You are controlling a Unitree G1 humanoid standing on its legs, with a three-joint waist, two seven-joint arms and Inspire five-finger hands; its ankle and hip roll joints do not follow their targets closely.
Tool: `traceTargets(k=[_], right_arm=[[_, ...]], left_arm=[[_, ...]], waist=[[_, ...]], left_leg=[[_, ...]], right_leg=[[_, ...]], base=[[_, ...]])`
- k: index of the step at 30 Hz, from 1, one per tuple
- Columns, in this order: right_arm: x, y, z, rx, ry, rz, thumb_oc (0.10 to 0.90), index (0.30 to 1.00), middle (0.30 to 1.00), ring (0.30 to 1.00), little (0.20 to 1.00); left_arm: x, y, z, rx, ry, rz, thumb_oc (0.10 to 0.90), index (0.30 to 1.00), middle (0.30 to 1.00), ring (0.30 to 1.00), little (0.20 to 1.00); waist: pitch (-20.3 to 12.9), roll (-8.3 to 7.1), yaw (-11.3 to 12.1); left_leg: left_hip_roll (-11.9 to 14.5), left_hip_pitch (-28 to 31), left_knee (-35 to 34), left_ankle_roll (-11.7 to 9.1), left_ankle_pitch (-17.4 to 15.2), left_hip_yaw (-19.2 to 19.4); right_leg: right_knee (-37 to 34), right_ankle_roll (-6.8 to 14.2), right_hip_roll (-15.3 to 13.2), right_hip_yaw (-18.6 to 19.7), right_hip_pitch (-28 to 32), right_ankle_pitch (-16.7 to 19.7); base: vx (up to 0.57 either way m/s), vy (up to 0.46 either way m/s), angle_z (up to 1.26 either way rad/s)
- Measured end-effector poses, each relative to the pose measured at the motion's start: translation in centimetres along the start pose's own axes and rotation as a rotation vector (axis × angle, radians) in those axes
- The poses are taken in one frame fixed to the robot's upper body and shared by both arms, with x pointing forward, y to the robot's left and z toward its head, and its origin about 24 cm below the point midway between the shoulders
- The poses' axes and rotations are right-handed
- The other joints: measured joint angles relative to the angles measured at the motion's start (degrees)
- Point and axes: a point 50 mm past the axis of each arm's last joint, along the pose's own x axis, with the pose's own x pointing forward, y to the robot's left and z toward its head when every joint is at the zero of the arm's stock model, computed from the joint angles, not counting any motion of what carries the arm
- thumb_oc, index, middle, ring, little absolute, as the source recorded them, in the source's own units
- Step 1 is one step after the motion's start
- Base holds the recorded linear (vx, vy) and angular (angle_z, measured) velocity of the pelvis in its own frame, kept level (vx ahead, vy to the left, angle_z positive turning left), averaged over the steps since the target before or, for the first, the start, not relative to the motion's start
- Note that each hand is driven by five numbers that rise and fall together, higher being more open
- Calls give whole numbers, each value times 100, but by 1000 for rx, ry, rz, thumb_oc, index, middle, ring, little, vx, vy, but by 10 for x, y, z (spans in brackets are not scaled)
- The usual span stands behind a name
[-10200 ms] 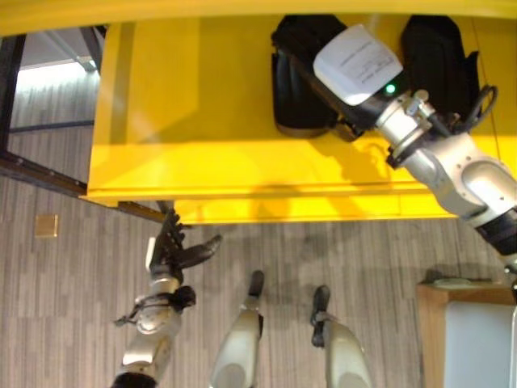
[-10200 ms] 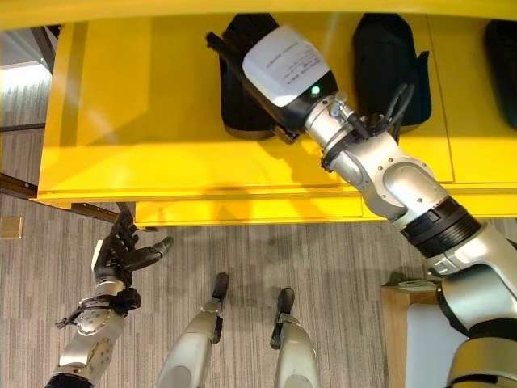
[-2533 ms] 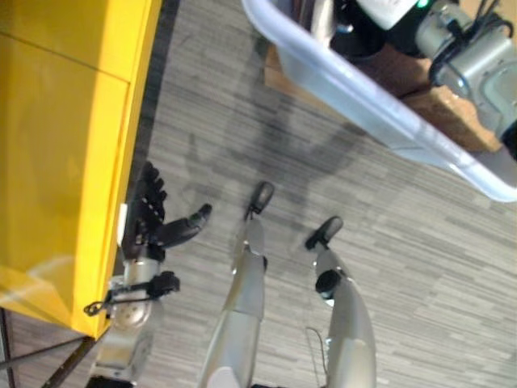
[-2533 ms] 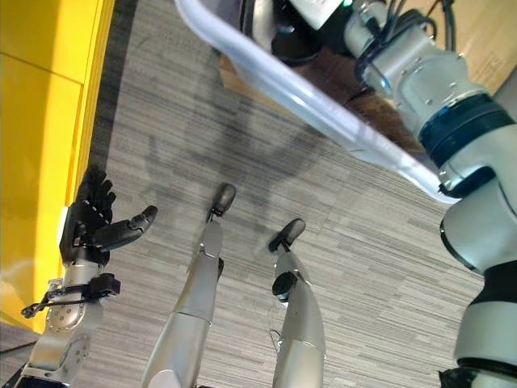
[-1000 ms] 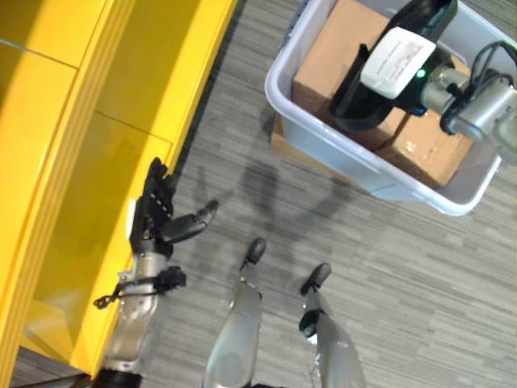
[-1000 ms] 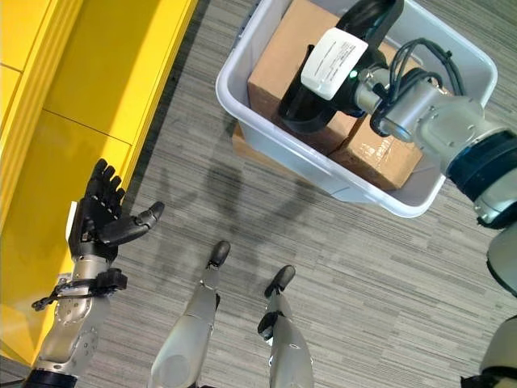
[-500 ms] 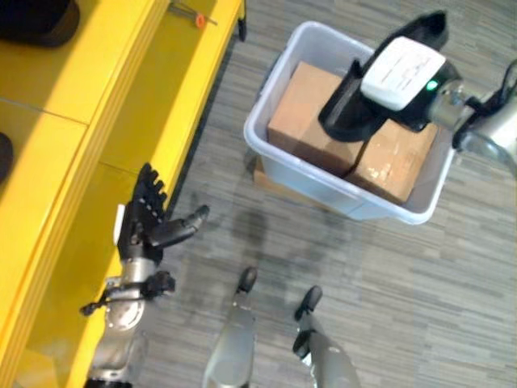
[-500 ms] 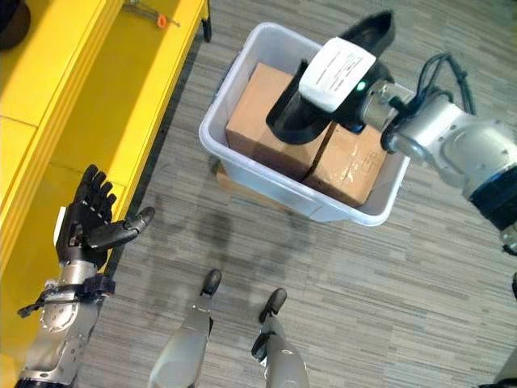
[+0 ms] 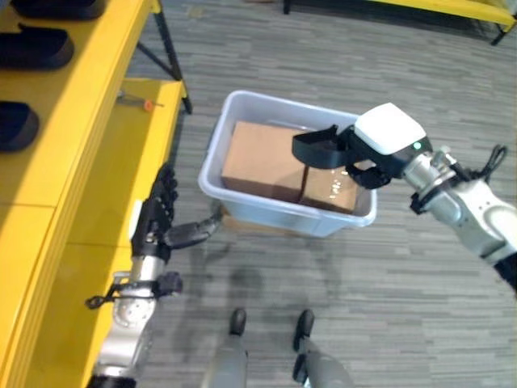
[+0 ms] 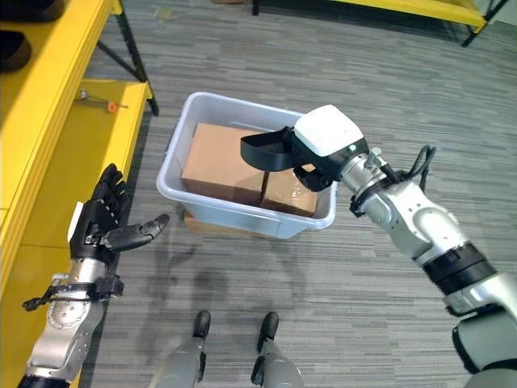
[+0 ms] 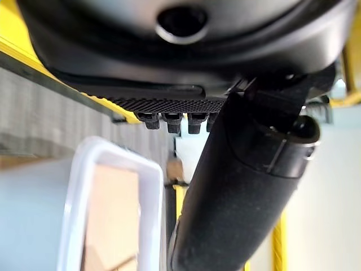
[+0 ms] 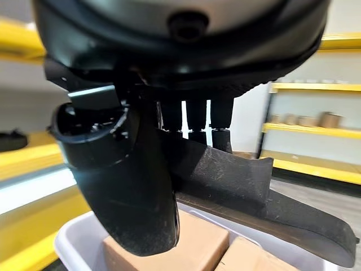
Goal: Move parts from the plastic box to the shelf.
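Note:
A clear plastic box (image 9: 257,209) stands on a low brown base with two cardboard boxes (image 9: 262,162) inside. My right hand (image 9: 388,136), under its white cover, hovers over the box's right half and is shut on a curved black part (image 9: 317,149). In the right wrist view the thumb (image 12: 125,186) and fingers (image 12: 197,119) clamp that black part (image 12: 259,195) above the cardboard. The yellow shelf (image 9: 77,105) runs along the left, with black parts (image 9: 32,50) lying on it. My left hand (image 10: 101,225) is open between the shelf and the box, holding nothing.
A small orange-tipped tool (image 9: 134,101) lies on the shelf's lower board. A black shelf leg (image 9: 171,61) stands just left of the box. Another yellow rack (image 9: 440,6) crosses the far right. Grey carpet floor (image 9: 388,283) lies in front of the box.
The camera has swung from the shelf to the box. My right hand left the shelf, reached the box and now holds a black part above the cardboard. The left hand stays open.

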Motion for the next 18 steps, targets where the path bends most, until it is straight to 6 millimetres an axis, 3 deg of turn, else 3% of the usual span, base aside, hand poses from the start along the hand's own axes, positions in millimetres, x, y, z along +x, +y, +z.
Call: traceTargets(k=[3, 6, 7, 11, 18], right_arm=[[2, 0, 3, 29, -1, -12, 400, 300, 300, 300, 300], [4, -1, 11, 58, -33, -33, 400, 300, 300, 300, 300], [4, -2, 12, 60, -39, -34, 400, 300, 300, 300, 300], [9, -2, 29, 140, -98, -64, 400, 300, 300, 300, 300], [9, -2, 35, 159, -140, -69, 400, 300, 300, 300, 300]], left_arm=[[7, 0, 7, 152, -41, -22, 900, 1000, 1000, 1000, 1000], [19, 6, 30, 415, -164, -43, 900, 1000, 1000, 1000, 1000], [20, 3, 34, 422, -186, -43, 900, 1000, 1000, 1000, 1000], [32, -3, 60, 762, -375, -102, 900, 1000, 1000, 1000, 1000], [31, -18, 68, 986, -529, -185, 900, 1000, 1000, 1000, 1000]], waist=[[-41, -2, -126], [-89, 24, -178], [-124, 42, -226], [-161, 37, -249], [-499, 4, -318]], left_leg=[[29, 112, -1, -14, -23, 151], [92, 308, -154, -24, -54, 372], [88, 337, -189, -25, -46, 385], [154, 668, -425, -43, -14, 572], [175, 834, -615, -50, 1, 656]], right_leg=[[2, -15, 70, 165, 25, 19], [1, -18, 91, 370, 39, 17], [1, -19, 109, 383, 34, 16], [0, -18, 168, 530, 160, 17], [-1, -13, 204, 604, 191, -15]], base=[[-2, 23, -28], [16, 26, -37], [29, 27, -18], [9, 14, -21], [7, 3, -7]])
